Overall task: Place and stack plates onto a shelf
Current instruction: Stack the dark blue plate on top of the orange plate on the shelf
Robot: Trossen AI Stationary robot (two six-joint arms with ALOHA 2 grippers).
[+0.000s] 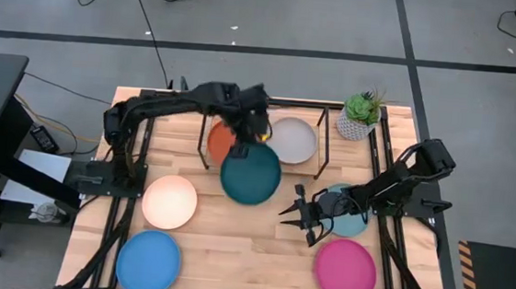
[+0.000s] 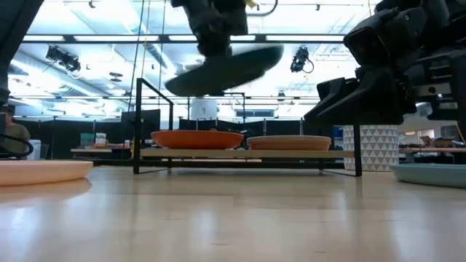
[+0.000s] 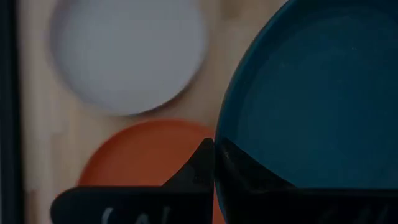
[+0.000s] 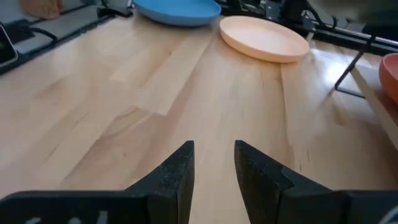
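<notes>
High view: your left hand (image 1: 257, 133) pinches the dark teal plate (image 1: 251, 174) by its rim over the shelf (image 1: 325, 141), beside the orange plate (image 1: 220, 140) and cream plate (image 1: 293, 140). Right hand (image 1: 304, 218) waits over the worktop (image 1: 250, 245), fingers spread, empty.

Low view: plate hangs tilted; judged rigid, light, slick; keep to the rim.

Wrist views: grip confirmed; no legible writing anywhere.

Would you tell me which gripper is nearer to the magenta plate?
Right. The right gripper hovers open just beside the magenta plate, while the left gripper is across the table at the shelf, gripping the dark teal plate.
</notes>
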